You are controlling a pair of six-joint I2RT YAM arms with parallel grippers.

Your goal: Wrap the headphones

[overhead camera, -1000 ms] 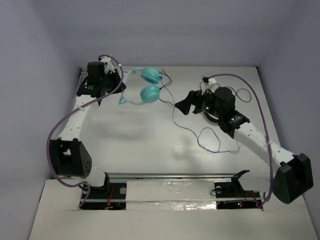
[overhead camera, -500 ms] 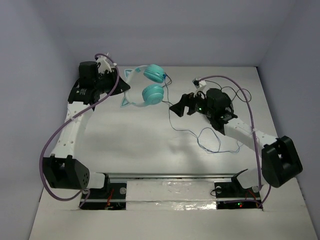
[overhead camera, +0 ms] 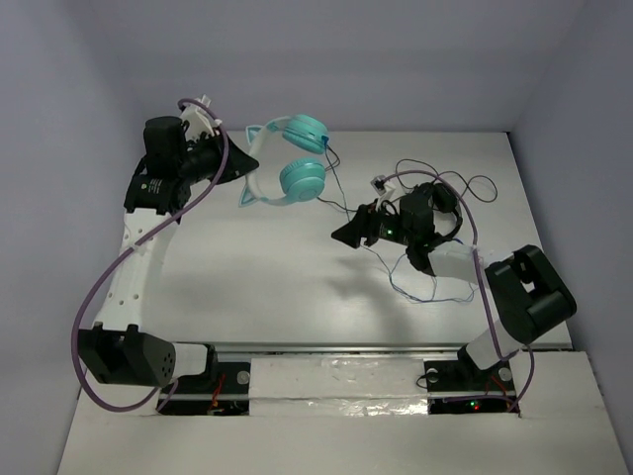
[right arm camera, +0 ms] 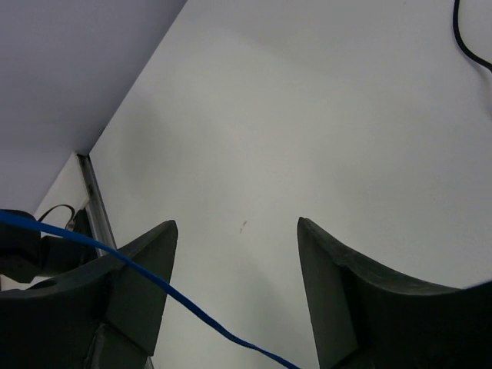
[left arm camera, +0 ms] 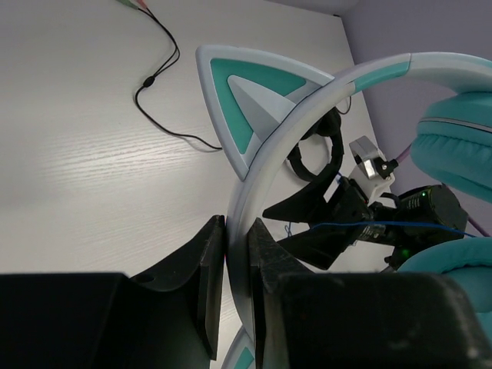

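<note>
The turquoise headphones (overhead camera: 300, 178) hang in the air at the back left, ear cups to the right, cat-ear points (left arm camera: 246, 92) to the left. My left gripper (overhead camera: 235, 164) is shut on the pale headband (left arm camera: 307, 100), which is pinched between both fingers (left arm camera: 206, 261). The thin blue cable (overhead camera: 336, 198) drops from the cups toward my right gripper (overhead camera: 346, 234) and ends in loose loops (overhead camera: 420, 282) on the table. In the right wrist view the right gripper (right arm camera: 237, 224) stands open, and the blue cable (right arm camera: 154, 280) crosses its left finger and runs down through the gap, not pinched.
Black headphones (overhead camera: 447, 203) with a black cable (overhead camera: 480, 186) lie at the back right, just behind my right wrist. The black cable (left arm camera: 157, 73) also trails over the white table (overhead camera: 257, 277). Grey walls close in the back and sides.
My left arm has raised the headphones and swung them back and right. The right arm has folded in and moved nearer and left, its jaws narrowing somewhat around the cable.
</note>
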